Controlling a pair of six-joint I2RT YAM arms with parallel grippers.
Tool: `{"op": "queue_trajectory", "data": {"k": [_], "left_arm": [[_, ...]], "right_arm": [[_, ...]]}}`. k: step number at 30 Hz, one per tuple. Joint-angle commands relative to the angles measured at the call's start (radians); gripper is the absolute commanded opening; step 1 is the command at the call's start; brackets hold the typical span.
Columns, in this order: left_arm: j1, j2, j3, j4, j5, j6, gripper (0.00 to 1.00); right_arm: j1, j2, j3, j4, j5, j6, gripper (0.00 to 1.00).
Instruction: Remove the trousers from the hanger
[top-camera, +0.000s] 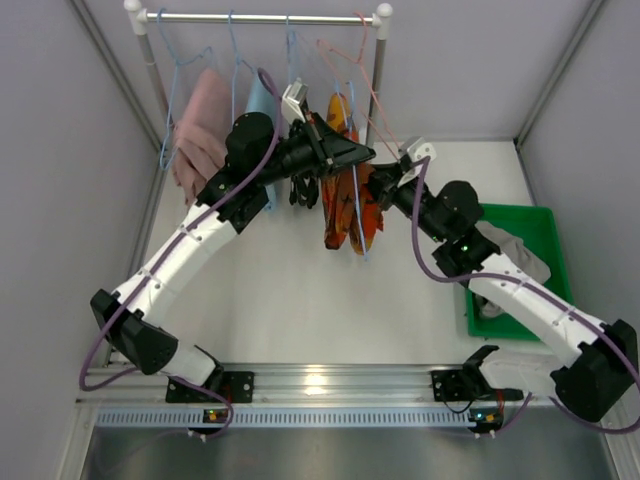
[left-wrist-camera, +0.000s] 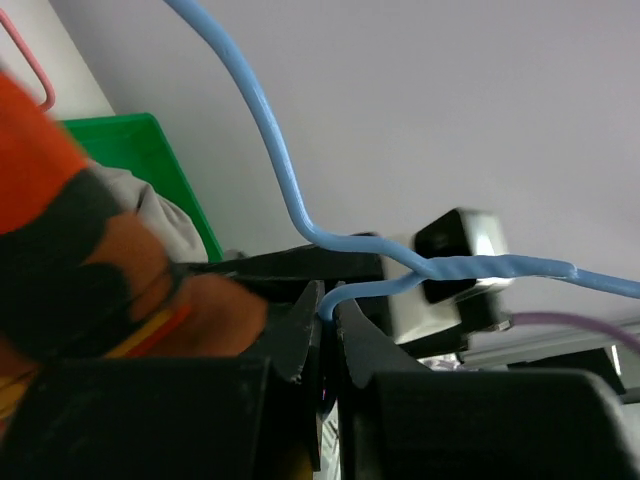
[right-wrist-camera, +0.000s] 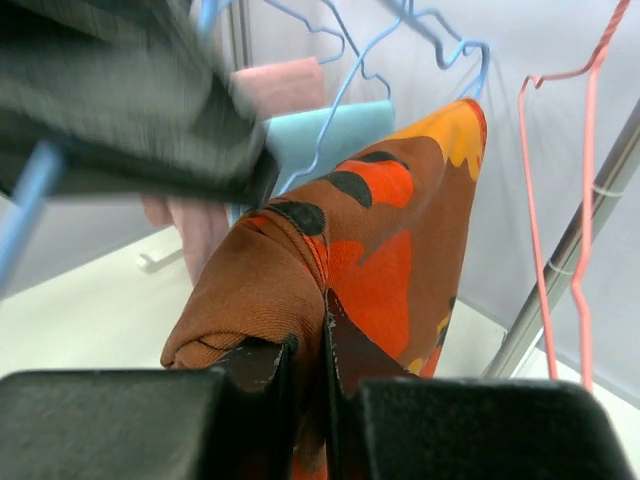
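Orange-red trousers (right-wrist-camera: 395, 240) are hanging over blue hanger (left-wrist-camera: 268, 125). Left hand (left-wrist-camera: 327, 312) is pinching the hanger wire; right hand (right-wrist-camera: 308, 352) is pinching a cloth fold. Grey trousers (top-camera: 512, 250) are lying in green bin (top-camera: 548, 225). Step, seemingly: stripping the orange pair. Next, likely: drawing cloth off sideways, hanger held steady.

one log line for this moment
left hand: shut on blue hanger | right hand: shut on orange trousers | orange trousers: on blue hanger | grey trousers: in green bin

Rail post (top-camera: 378, 75) beside orange trousers (top-camera: 338, 212), tabletop (top-camera: 300, 300) open below
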Motion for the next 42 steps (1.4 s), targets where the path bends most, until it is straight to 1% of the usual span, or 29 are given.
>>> {"op": "queue_trajectory", "data": {"k": [1, 5, 10, 14, 17, 19, 21, 25, 26, 31, 35, 38, 42], "left_arm": [[0.011, -0.074, -0.036, 0.111, 0.011, 0.134, 0.0], [0.016, -0.097, -0.085, 0.091, -0.002, 0.219, 0.0], [0.028, -0.125, -0.117, 0.083, -0.037, 0.3, 0.0], [0.077, -0.132, -0.135, 0.083, -0.048, 0.299, 0.0], [0.082, -0.129, -0.148, 0.053, -0.042, 0.309, 0.0], [0.082, -0.126, -0.158, 0.054, -0.031, 0.312, 0.0], [0.082, -0.123, -0.181, 0.051, -0.028, 0.314, 0.0], [0.082, -0.117, -0.21, 0.039, -0.028, 0.323, 0.0], [0.082, -0.115, -0.214, 0.04, -0.028, 0.322, 0.0], [0.08, -0.106, -0.22, 0.042, -0.025, 0.323, 0.0], [0.08, -0.109, -0.23, 0.047, -0.017, 0.328, 0.0], [0.08, -0.117, -0.238, 0.04, -0.016, 0.348, 0.0], [0.08, -0.126, -0.249, 0.037, -0.006, 0.36, 0.0]], "right_arm": [[0.009, -0.141, 0.167, 0.002, -0.007, 0.063, 0.0], [0.01, -0.215, 0.224, -0.098, 0.019, 0.076, 0.0], [0.01, -0.262, 0.296, -0.208, 0.05, 0.091, 0.0], [0.01, -0.305, 0.356, -0.282, 0.111, 0.08, 0.0], [0.01, -0.334, 0.382, -0.313, 0.139, 0.065, 0.0], [0.01, -0.341, 0.415, -0.328, 0.187, 0.056, 0.0], [0.01, -0.345, 0.443, -0.336, 0.203, 0.045, 0.0], [0.009, -0.341, 0.561, -0.342, 0.224, 0.039, 0.0], [0.009, -0.341, 0.583, -0.343, 0.229, 0.001, 0.0], [0.01, -0.331, 0.705, -0.35, 0.264, -0.047, 0.0], [0.009, -0.35, 0.744, -0.35, 0.303, -0.148, 0.0], [-0.019, -0.384, 0.75, -0.35, 0.323, -0.202, 0.0], [-0.095, -0.422, 0.768, -0.365, 0.329, -0.224, 0.0]]}}
